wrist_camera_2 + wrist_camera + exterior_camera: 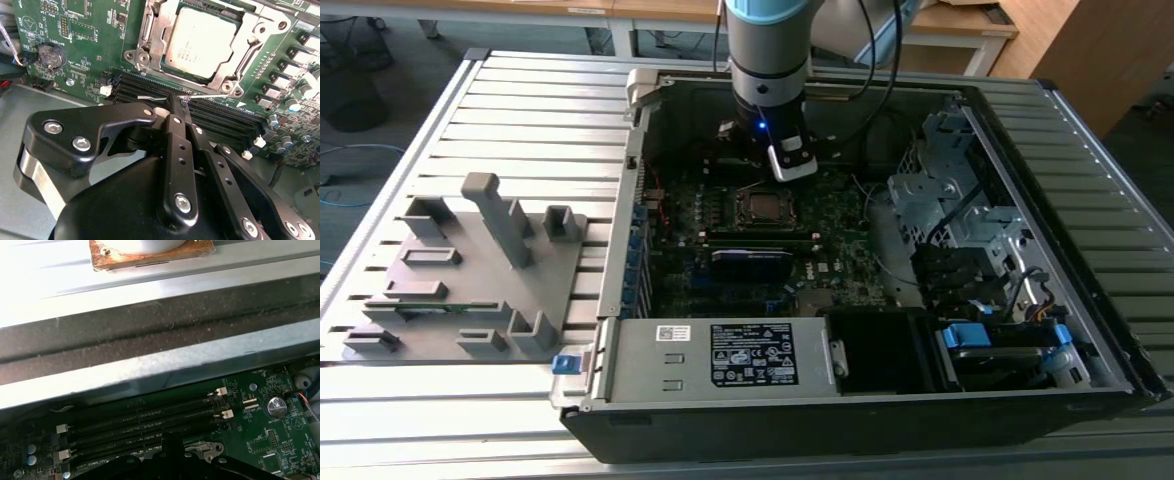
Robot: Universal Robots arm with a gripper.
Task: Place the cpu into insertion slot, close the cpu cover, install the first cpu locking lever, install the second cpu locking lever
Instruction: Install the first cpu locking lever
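Note:
The cpu point(200, 42) lies flat in the insertion slot point(140, 57) on the green motherboard, its pale metal face showing through the window of the cpu cover point(150, 30), which lies down over it. A thin silvery locking lever point(210, 95) runs along the socket's near edge. My gripper point(181, 100) is shut, its black fingertips pressed together and touching that lever wire beside the socket. In the exterior view the gripper point(790, 170) hangs just behind the socket point(761, 207) inside the open computer case. In the first wrist view the fingers point(170, 445) point at the memory slots.
Long black memory slots point(150, 87) lie under the gripper, beside the socket. A coin battery point(50, 55) sits to one side. At the exterior view's left stands a grey fixture plate point(467, 270). The power supply point(720, 355), drive cage point(947, 200) and case wall point(150, 365) hem in the board.

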